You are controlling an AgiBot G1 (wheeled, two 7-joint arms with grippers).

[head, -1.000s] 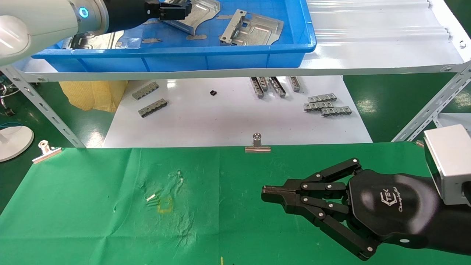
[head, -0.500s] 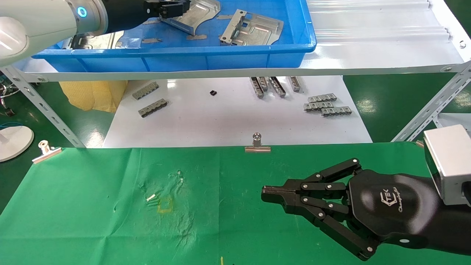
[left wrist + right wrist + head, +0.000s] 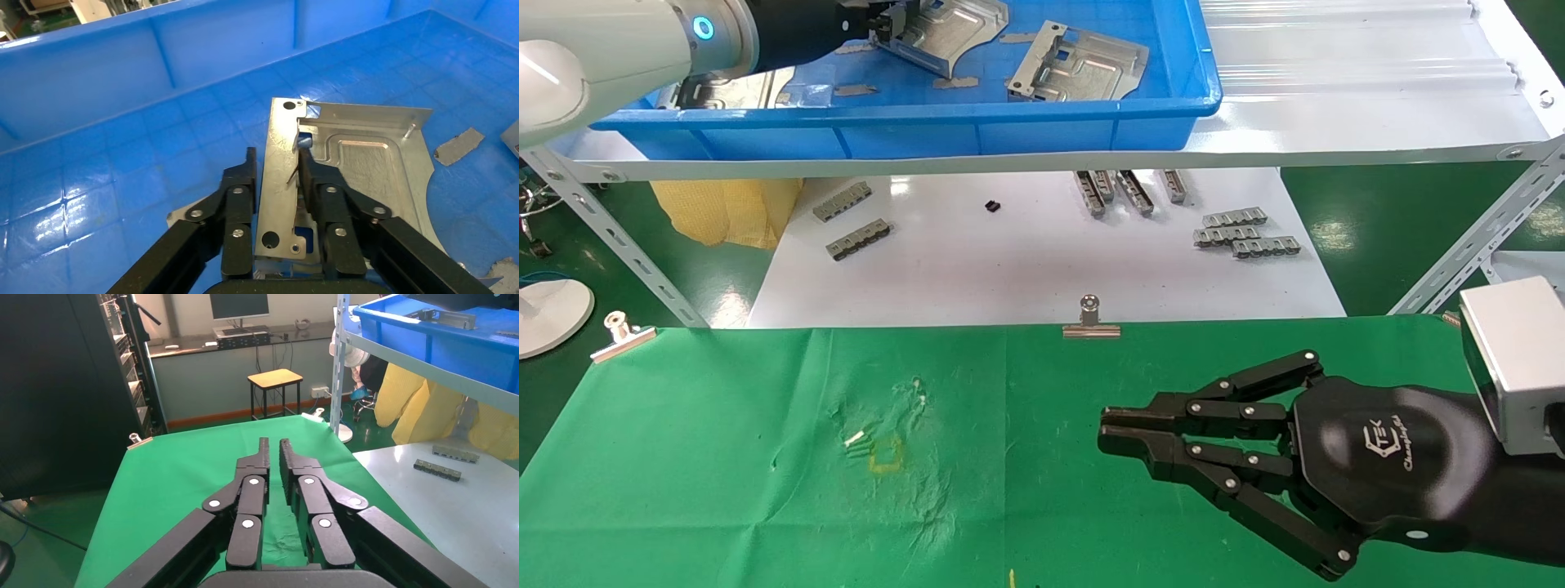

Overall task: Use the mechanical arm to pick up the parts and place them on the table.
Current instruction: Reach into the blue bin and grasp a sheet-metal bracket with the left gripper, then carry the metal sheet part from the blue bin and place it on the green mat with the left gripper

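Note:
My left gripper (image 3: 891, 20) reaches into the blue tray (image 3: 911, 114) on the shelf at the back left. In the left wrist view its fingers (image 3: 275, 162) stand on either side of the upright folded rim of a silver plate (image 3: 367, 159) and are closing on it. That plate (image 3: 956, 24) lies in the tray. A second plate (image 3: 1079, 61) lies to its right, and a third (image 3: 740, 88) shows under the left arm. My right gripper (image 3: 1103, 426) hovers over the green cloth table (image 3: 723, 457) at the front right, empty, with its fingers a narrow gap apart (image 3: 274, 444).
The white shelf board (image 3: 1336, 98) carries the tray on angled metal legs (image 3: 1459, 261). Below it a white board (image 3: 1009, 269) holds several grey toothed strips (image 3: 1246, 233). Binder clips (image 3: 1091, 320) pin the cloth's far edge. Thin grey slivers (image 3: 954, 82) lie in the tray.
My left gripper's fingers have closed in on the plate's rim. My right gripper's fingertips, shut before, have parted slightly; the arm has stayed in place.

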